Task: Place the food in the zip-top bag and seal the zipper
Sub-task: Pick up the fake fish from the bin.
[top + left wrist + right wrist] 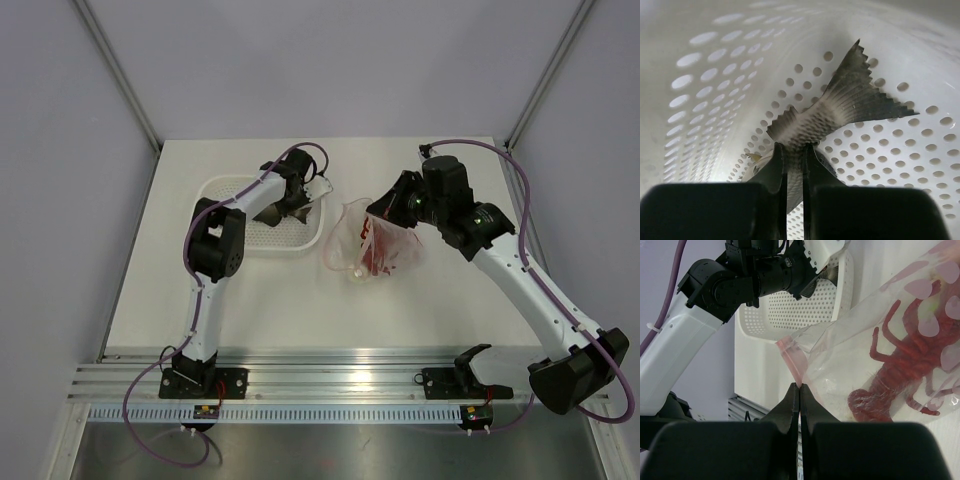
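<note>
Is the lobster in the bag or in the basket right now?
In the bag: the right wrist view shows the red lobster inside the clear zip-top bag, away from the white basket.

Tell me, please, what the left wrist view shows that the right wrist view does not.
Only left wrist: the left gripper closed on the grey striped toy fish near its tail. Only right wrist: the red toy lobster inside the clear crinkly zip-top bag, whose pink zipper strip the right gripper pinches. Both: the white perforated plastic basket.
</note>
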